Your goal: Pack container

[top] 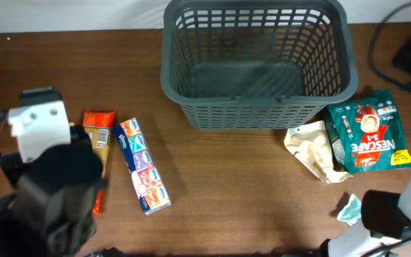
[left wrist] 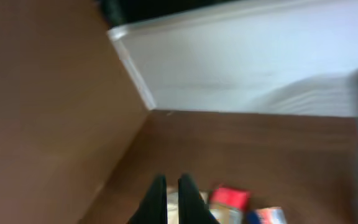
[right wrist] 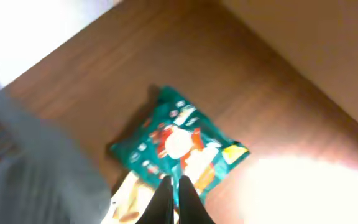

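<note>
Grey plastic container (top: 255, 114), one only, upright at the far middle of the brown wooden table (top: 248, 193). Just right of it, two packets: one green bag (top: 370, 133) marked "NESCAFE", partly overlapping one pale crumpled packet (top: 311, 148) with print too small to read. Well to the left, two more, lying side by side: one orange packet (top: 98, 128) and one long blue-and-white packet (top: 141, 165), lettering illegible. Left gripper (left wrist: 171, 193) near the orange packet, jaws almost pressed together, pinching nothing. Right gripper (right wrist: 174, 196) over the green bag, jaws closed, nothing between.
</note>
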Robot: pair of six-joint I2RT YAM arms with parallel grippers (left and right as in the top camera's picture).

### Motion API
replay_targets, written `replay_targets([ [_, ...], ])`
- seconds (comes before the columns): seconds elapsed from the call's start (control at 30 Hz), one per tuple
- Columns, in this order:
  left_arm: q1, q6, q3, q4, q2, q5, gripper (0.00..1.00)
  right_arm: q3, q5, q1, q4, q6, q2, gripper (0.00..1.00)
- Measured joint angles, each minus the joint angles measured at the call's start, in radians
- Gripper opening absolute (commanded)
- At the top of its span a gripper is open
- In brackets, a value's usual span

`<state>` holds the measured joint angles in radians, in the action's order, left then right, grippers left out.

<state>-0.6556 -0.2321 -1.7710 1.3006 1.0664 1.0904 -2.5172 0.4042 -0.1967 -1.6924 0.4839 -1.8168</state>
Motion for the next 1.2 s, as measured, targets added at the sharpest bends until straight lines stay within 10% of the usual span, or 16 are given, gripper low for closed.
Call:
replay_targets([
  [0.43,0.474,-0.011,0.228,-0.161,0.239,-0.399,0.02,0.000,-0.307,-0.415,0.001,-0.131,-0.014,0.04],
  [0.73,0.493,0.005,0.229,-0.160,0.244,-0.756,0.02,0.060,-0.740,-0.456,0.000,-0.394,-0.233,0.03],
  [1.2,0.493,0.009,0.229,-0.138,0.154,-0.907,0.02,0.132,-0.909,-0.402,0.000,-0.586,-0.380,0.04],
])
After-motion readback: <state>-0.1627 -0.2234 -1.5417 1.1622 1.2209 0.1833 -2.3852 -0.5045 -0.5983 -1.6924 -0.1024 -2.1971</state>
